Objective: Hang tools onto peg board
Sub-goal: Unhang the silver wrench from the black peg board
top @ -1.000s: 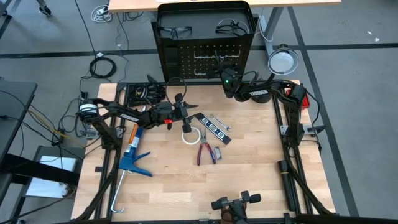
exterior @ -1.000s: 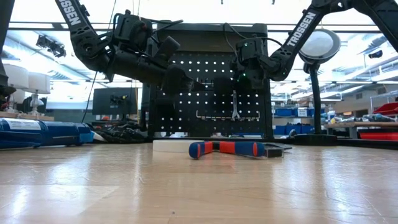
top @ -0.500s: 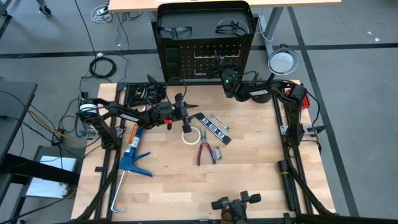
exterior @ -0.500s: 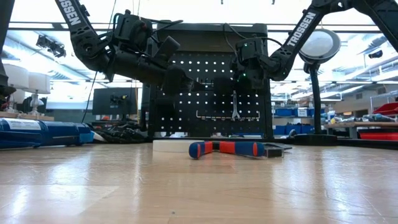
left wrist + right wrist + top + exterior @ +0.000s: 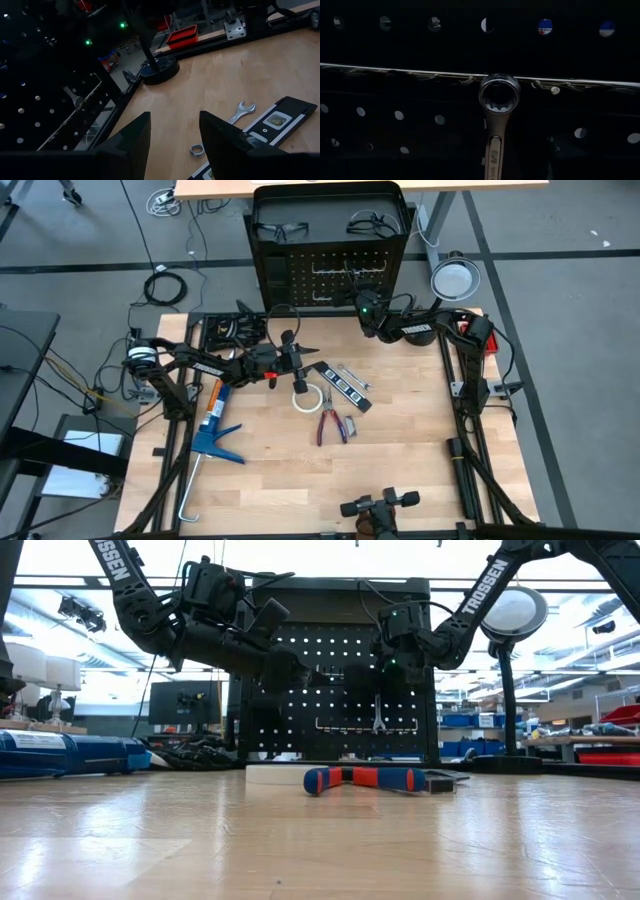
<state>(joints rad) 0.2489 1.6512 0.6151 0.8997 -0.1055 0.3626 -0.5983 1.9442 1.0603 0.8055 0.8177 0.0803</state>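
Note:
The peg board stands upright in its black frame at the table's far edge. A silver wrench hangs on it by its ring end, which sits over a hook on the silver rail; it also shows as the hanging wrench. My right gripper is close in front of the board, level with that wrench. My left gripper hovers open and empty above the table, near the white tape roll. On the table lie the red-handled pliers, a black bar and a wrench.
A blue caulking gun lies at the table's left. A round lamp stands at the far right corner. Two safety glasses rest on top of the board's frame. Bare wood lies toward the near edge.

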